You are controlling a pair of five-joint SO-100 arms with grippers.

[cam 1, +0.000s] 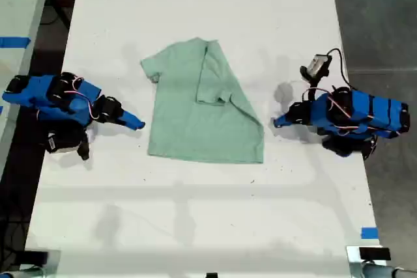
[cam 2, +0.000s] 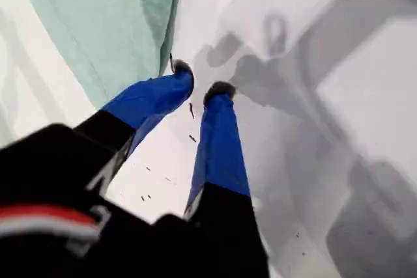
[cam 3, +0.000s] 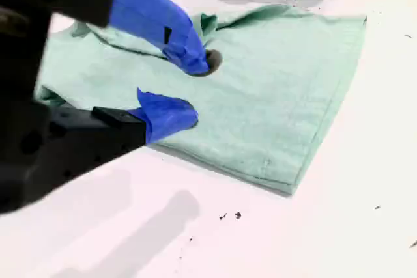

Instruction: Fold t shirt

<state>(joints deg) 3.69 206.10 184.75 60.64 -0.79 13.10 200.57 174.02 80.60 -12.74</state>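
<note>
Two tools are held empty just above the white table, jaws apart, flanking the t shirt. My first tool is just beside one edge; my second tool is nearing another.

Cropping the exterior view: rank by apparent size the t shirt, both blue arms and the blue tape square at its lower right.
1. t shirt
2. arm at the exterior view's right and arm at its left, too alike to rank
3. blue tape square
</note>
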